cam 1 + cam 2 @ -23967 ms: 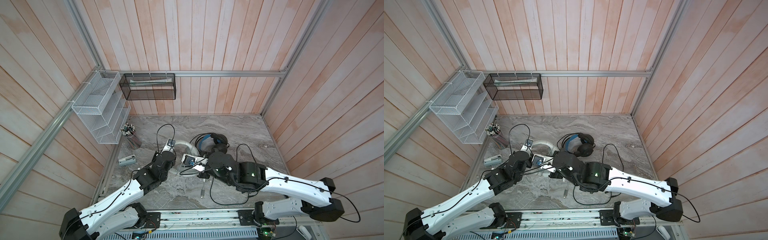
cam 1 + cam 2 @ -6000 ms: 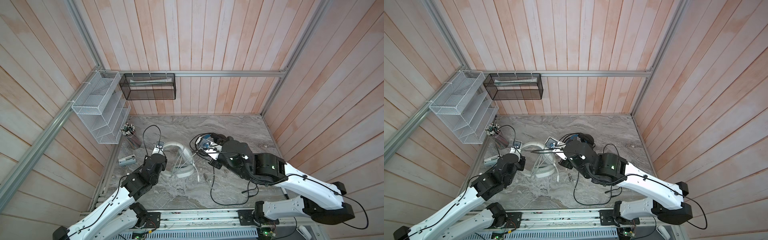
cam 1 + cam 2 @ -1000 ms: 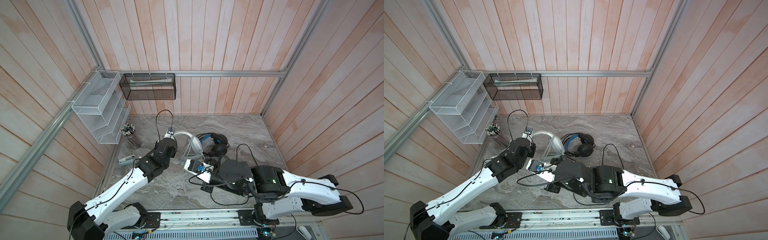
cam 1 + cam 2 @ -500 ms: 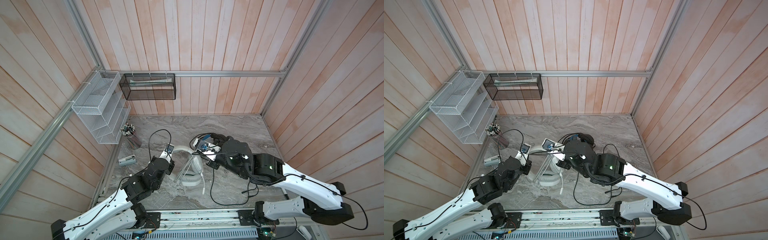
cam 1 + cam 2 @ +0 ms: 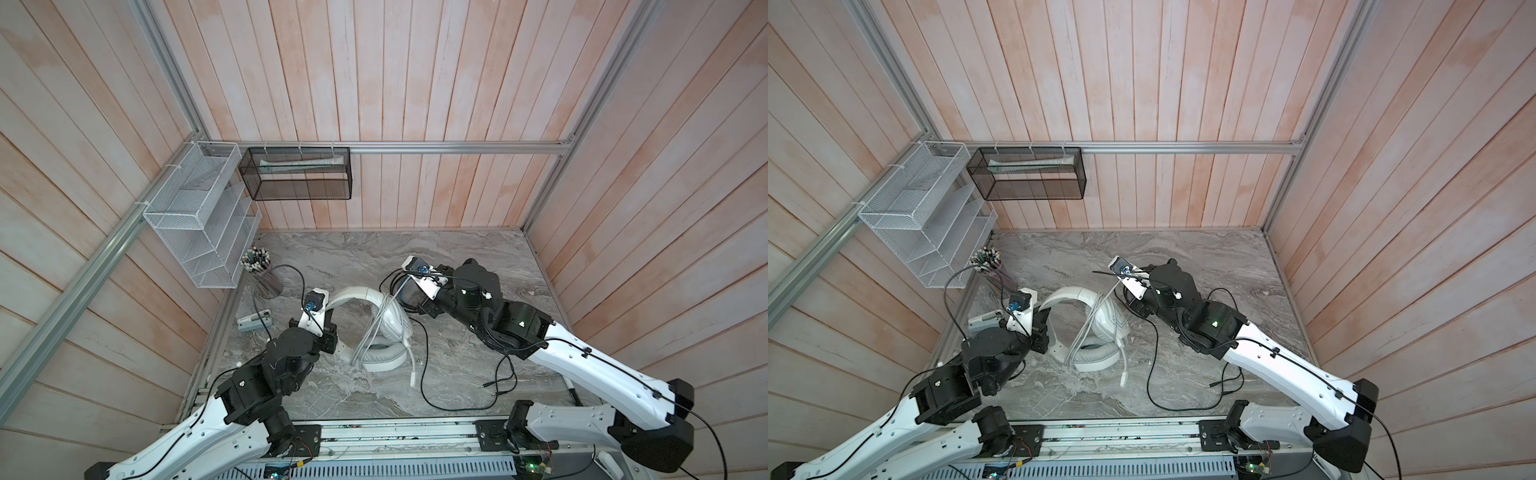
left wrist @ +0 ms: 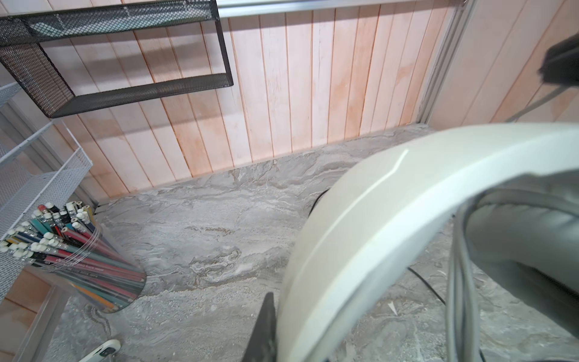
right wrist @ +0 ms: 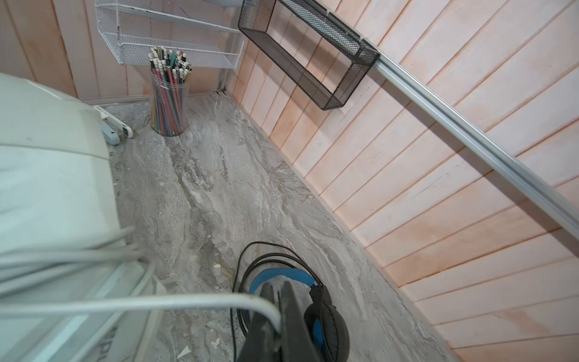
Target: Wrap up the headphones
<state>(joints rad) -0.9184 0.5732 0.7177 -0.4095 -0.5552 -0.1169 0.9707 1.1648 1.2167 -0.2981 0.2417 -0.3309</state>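
Right wrist: one white headset [image 7: 53,175], one black headset [image 7: 332,326].

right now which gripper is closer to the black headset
Right. The right gripper hangs close by the black headset, shut on the white cable; the left gripper is across the white headset, shut on its headband.

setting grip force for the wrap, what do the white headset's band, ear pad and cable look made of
white headset band: hard plastic, seemingly; smooth satin shell with a moulded seam line.
ear pad: probably leatherette over foam; puffy grey ring, faint sheen.
white cable: rubbery plastic jacket, by the look; smooth, bends in loose loops without kinks.
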